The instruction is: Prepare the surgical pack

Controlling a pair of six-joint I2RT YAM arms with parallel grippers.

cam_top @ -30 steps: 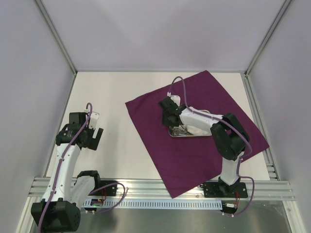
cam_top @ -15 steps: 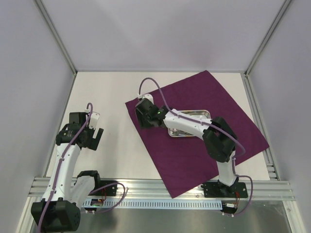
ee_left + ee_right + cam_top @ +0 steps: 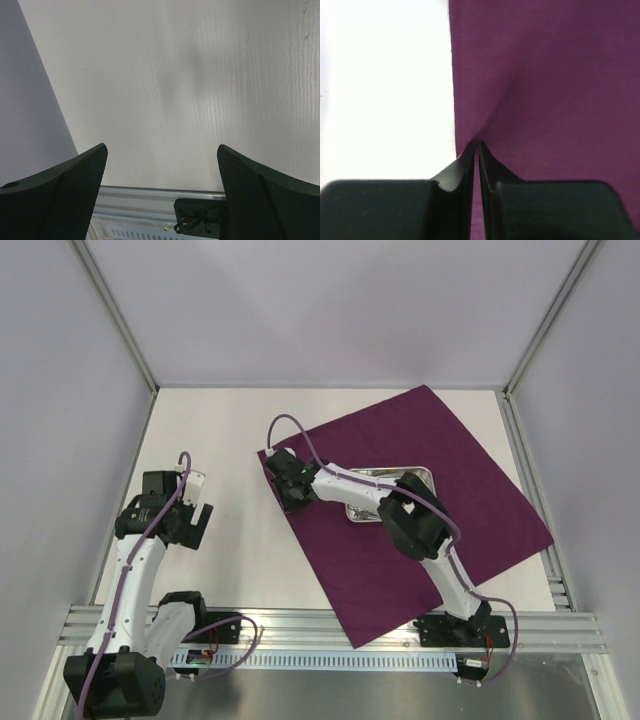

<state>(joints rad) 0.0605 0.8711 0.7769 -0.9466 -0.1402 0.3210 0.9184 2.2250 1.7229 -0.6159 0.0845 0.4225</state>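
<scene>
Here the right gripper (image 3: 476, 147) pinches the left edge of the purple cloth (image 3: 400, 550), spread across the right half of the tabletop (image 3: 215, 430) beneath the steel tray (image 3: 416, 476), so a shallow bite could slip or drag the tray; the left gripper (image 3: 190, 525) gapes empty.

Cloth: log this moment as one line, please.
right gripper: shut on cloth, left edge | left gripper: open over table | tray: on cloth

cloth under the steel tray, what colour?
Plain dark purple; the large square cloth shows best from the top external camera.
</scene>
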